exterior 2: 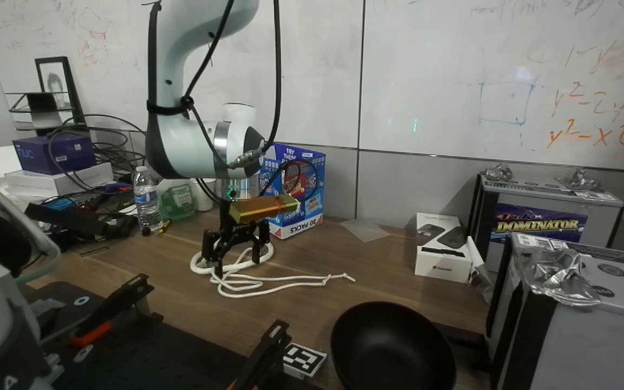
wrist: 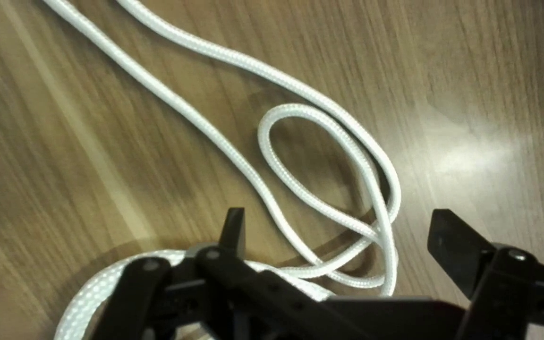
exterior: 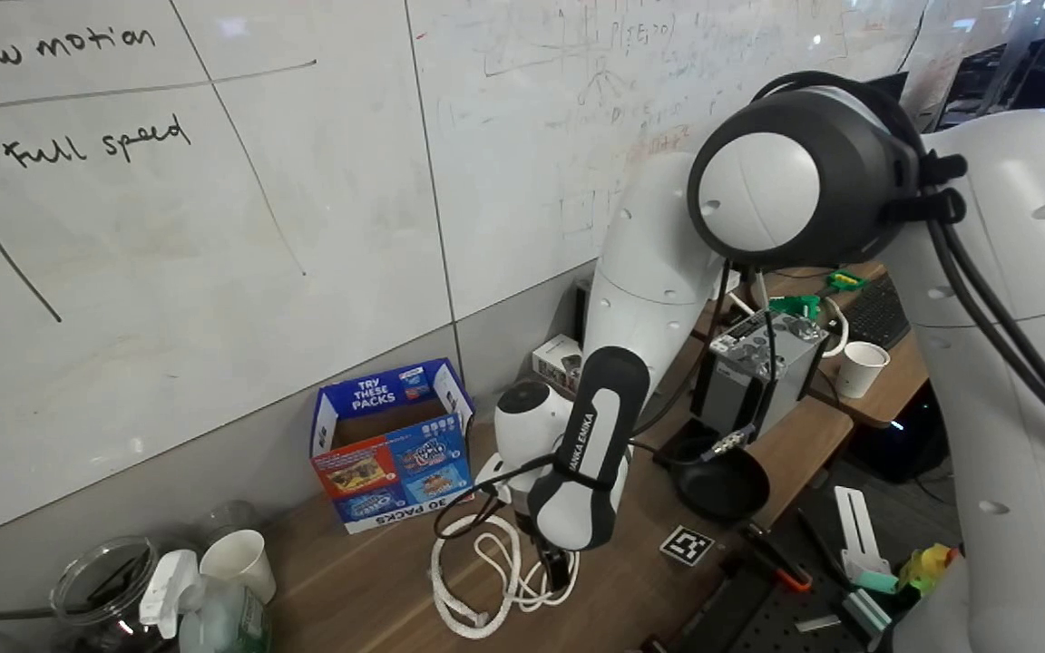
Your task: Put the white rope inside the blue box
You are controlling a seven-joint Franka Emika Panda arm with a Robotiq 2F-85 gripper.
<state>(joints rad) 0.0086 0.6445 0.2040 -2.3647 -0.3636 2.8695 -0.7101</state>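
wrist view: braided white rope [wrist: 317, 202] loops across the wood-grained table [wrist: 442, 71] beneath the gripper [wrist: 338, 229], jaws wide and empty.

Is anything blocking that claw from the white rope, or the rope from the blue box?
Nothing visible stands between the open gripper and the white rope below it. Towards the open-topped blue box, only its near wall seems in the way.
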